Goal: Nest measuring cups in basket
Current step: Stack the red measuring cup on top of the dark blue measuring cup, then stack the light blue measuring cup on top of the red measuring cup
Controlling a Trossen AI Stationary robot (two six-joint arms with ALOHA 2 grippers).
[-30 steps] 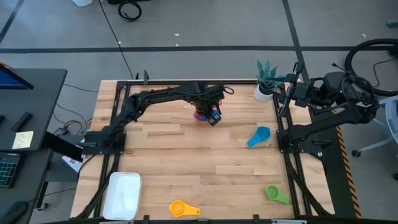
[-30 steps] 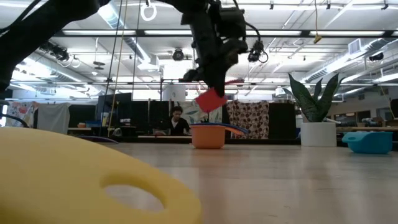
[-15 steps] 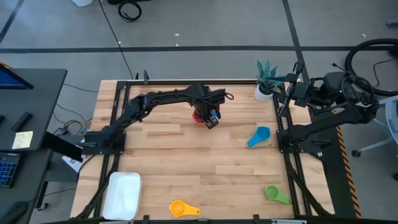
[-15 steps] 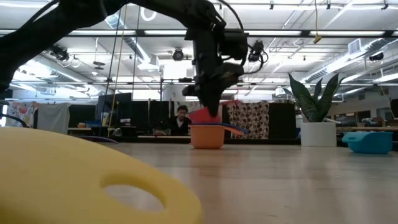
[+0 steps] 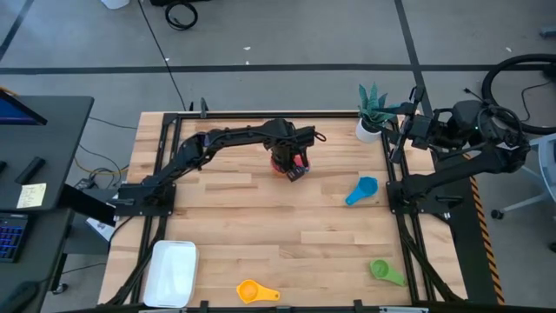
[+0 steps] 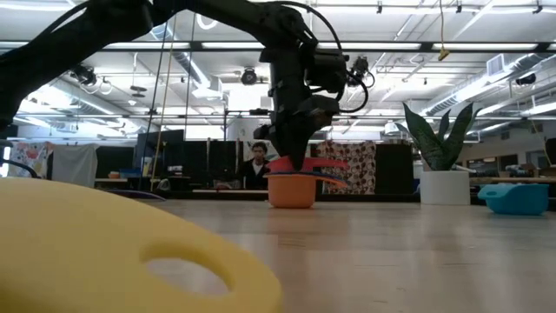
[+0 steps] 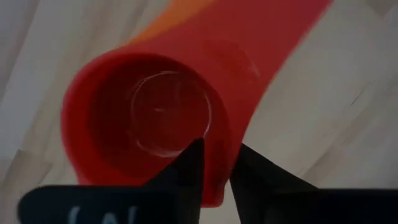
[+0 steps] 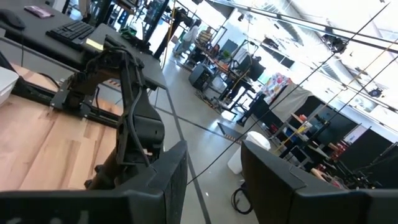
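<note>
My left gripper point(image 5: 292, 163) point(image 7: 217, 177) stands over the far middle of the table, opening to let go of the red measuring cup point(image 7: 149, 112) point(image 6: 300, 163). The red cup sits nested in the orange cup point(image 6: 290, 189), whose handle point(image 7: 180, 11) shows beneath it; a dark blue strip shows between their handles. The light blue cup point(image 5: 361, 189), green cup point(image 5: 385, 271) and yellow cup point(image 5: 255, 291) lie apart on the table. The white basket point(image 5: 171, 272) rests at the near left corner. My right gripper point(image 8: 211, 168) waits open off the far right edge. My left gripper is letting go of the red cup's wall at the rim point(image 7: 219, 163), one finger point(image 7: 189, 168) inside the bowl and one outside. The fingers come from above, pointing down. The cup sits level, its bowl down in the orange cup on the table.
A white potted plant point(image 5: 372, 109) point(image 6: 443, 165) stands at the far right corner. The yellow cup point(image 6: 104, 252) fills the low view's foreground, and the light blue cup point(image 6: 517, 198) shows at its right. Bare wood lies between the stack and the basket. A person sits in the room behind.
My left gripper has moved down with the red cup. The cup hung tilted above the orange cup a second ago; now it sits level inside it. The gripper has begun to open and let it go.
</note>
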